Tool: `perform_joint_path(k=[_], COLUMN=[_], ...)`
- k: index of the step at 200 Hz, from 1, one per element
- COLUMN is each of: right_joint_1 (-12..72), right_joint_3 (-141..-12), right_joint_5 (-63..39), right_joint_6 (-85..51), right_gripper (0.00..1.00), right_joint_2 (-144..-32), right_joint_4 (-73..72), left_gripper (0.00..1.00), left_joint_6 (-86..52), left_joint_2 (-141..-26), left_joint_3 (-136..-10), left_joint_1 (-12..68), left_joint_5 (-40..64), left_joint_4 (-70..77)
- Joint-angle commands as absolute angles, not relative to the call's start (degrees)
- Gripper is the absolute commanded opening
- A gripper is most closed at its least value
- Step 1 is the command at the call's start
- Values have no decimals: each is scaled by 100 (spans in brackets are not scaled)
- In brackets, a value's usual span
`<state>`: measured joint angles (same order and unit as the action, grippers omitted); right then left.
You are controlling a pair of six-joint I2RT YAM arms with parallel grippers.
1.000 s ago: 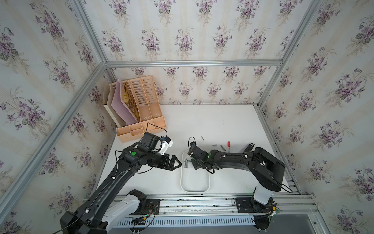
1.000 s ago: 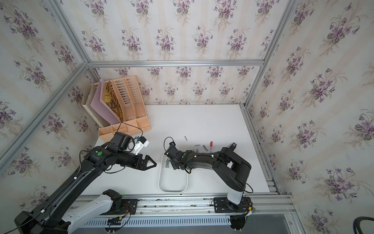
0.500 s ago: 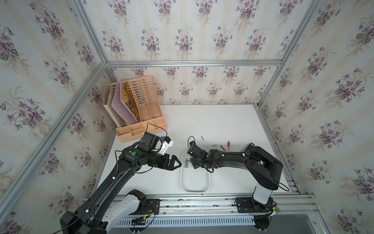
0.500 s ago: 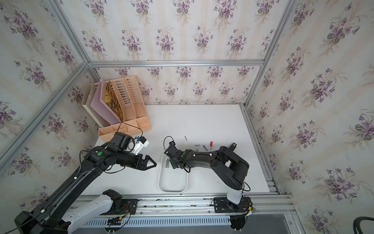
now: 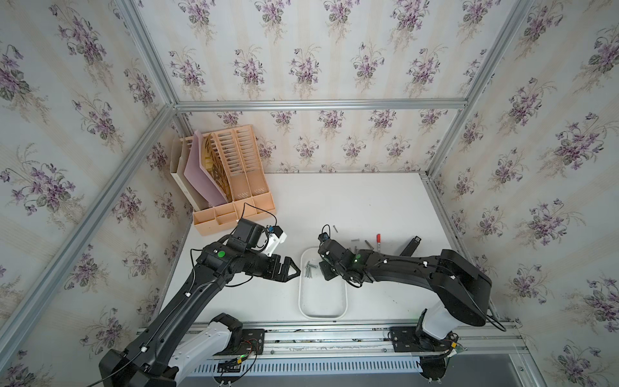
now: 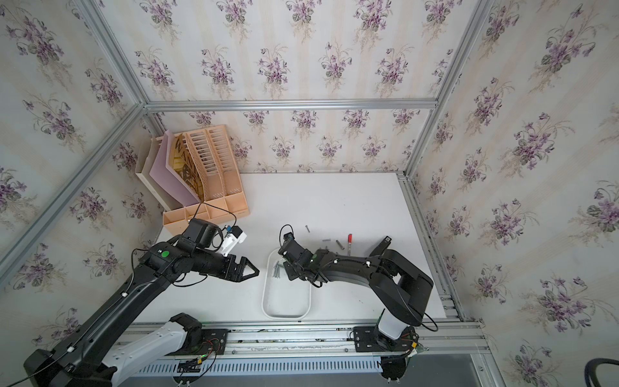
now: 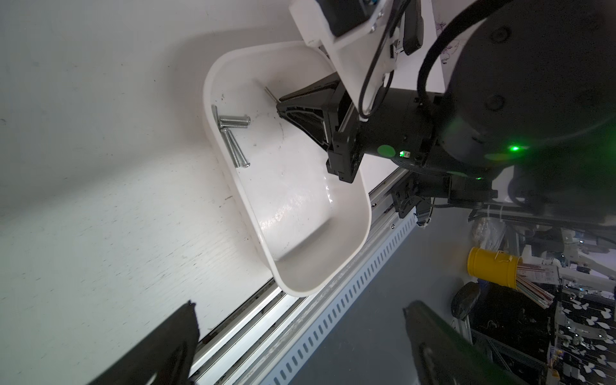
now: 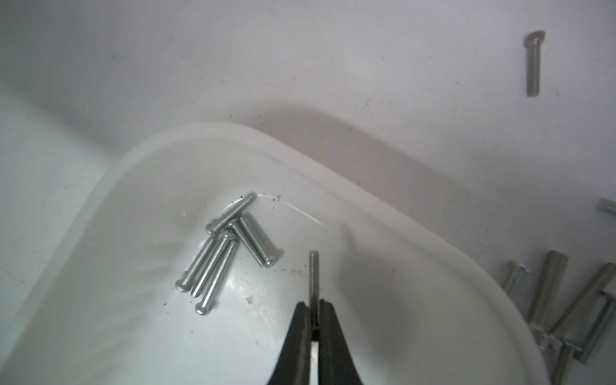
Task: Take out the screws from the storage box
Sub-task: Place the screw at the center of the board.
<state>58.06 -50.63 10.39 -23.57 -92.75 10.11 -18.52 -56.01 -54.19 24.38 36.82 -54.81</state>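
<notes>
Right wrist view, left to right: six screws (image 8: 226,253) lie in the storage box (image 8: 383,253) corner, your right gripper (image 8: 313,311), closed tight, pinches a seventh screw (image 8: 313,276) by its shaft (light, stiff, probably slippery steel), with removed screws (image 8: 550,293) out on the table (image 8: 300,50).

Right arm (image 5: 402,268) is stretched out low, its wrist over the far end of the storage box (image 5: 345,301) and tipped down into it. Right gripper (image 8: 313,305) is inside the box with its jaws pinched on one screw (image 8: 313,276) by the shaft, free end poking out past the tips. Left arm (image 5: 187,295) is extended toward the box's left wall. Left gripper (image 5: 292,268) sits tilted downward, just beside that wall on the outside. Its jaws are spread wide with nothing between them.
</notes>
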Motion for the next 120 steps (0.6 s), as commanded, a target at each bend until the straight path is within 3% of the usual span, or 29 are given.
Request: perform_joint_path(k=[1,120], right_joint_1=[5792,5504], right_joint_3=[-4978,-4404], right_joint_5=[1165,1925], right_joint_6=[-2332,-2675], right_gripper=[4,2], right_joint_2=[-9042,-7869], right_joint_4=[855,826], left_gripper=[100,100], left_joint_6=[-1843,-1848], left_joint_2=[-5599,-5590], left_joint_3=[-5432,-5432], left_joint_1=[2439,2443], left_joint_5=[3691,3671], left_joint_4=[-5477,-5490])
